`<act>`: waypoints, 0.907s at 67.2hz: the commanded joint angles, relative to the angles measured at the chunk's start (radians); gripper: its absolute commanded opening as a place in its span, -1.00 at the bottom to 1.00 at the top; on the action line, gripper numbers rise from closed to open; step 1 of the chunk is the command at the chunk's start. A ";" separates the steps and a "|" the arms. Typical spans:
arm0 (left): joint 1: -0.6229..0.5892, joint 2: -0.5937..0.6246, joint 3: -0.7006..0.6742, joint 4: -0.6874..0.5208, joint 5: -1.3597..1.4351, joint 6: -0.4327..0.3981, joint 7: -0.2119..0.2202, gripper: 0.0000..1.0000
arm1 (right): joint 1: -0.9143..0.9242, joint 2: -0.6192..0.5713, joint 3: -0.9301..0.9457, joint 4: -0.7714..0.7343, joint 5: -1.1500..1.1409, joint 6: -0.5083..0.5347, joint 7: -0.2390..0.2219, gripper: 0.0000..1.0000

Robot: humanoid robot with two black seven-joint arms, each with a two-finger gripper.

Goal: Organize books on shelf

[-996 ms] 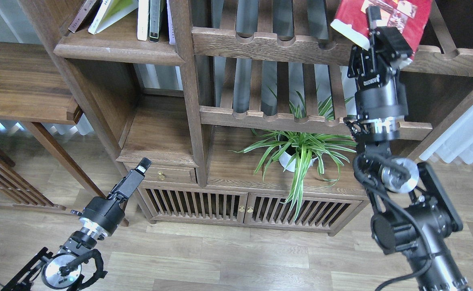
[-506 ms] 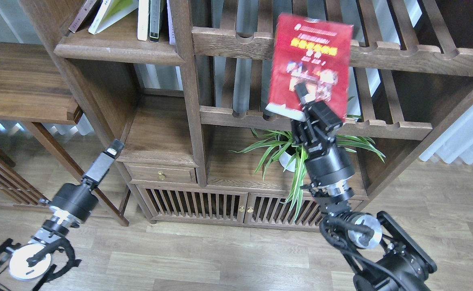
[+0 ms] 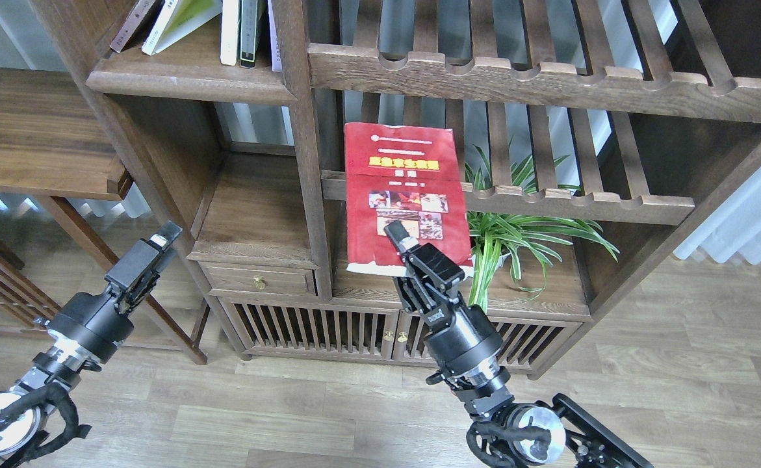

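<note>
Red paperback (image 3: 406, 195), yellow title band and a block of photographs on the cover: held upright, cover facing the camera, in front of the lower slatted rack (image 3: 575, 203) of the bookcase, clear of every board, just left of the potted spider plant (image 3: 516, 227). Right gripper (image 3: 412, 250) clamps the book at the lower edge only, one finger visible across the cover. Left gripper (image 3: 149, 250) hangs low at the left, carrying nothing; whether its fingers are parted cannot be told. Destination, the shelf (image 3: 192, 81), sits at upper left with the maroon paperback (image 3: 134, 23) and the yellow-green paperback (image 3: 182, 19) leaning at its left end and thin upright books (image 3: 240, 32) beside them. Risks, as judged: a grip on a single edge lets the soft volume sag or pivot; the corner post between rack and shelf could catch the book in transit; insertion could topple the leaning paperbacks. Writing: yellow title characters and a small line above them, too small to read; no brand legible on either arm.
</note>
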 commanded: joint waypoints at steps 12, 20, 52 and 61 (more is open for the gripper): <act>-0.002 0.024 0.057 -0.054 -0.127 0.000 -0.009 0.73 | -0.014 0.007 -0.078 -0.062 -0.064 0.000 -0.001 -0.91; -0.011 0.024 0.070 -0.054 -0.127 0.000 -0.001 0.73 | -0.016 0.007 -0.078 -0.089 -0.076 0.000 -0.001 -0.91; -0.085 -0.023 0.227 -0.054 -0.125 0.000 0.002 0.71 | -0.022 0.007 -0.097 -0.166 -0.111 0.000 -0.014 -0.91; -0.086 -0.025 0.247 -0.052 -0.127 0.000 0.002 0.71 | -0.021 0.007 -0.104 -0.165 -0.114 0.000 -0.014 -0.91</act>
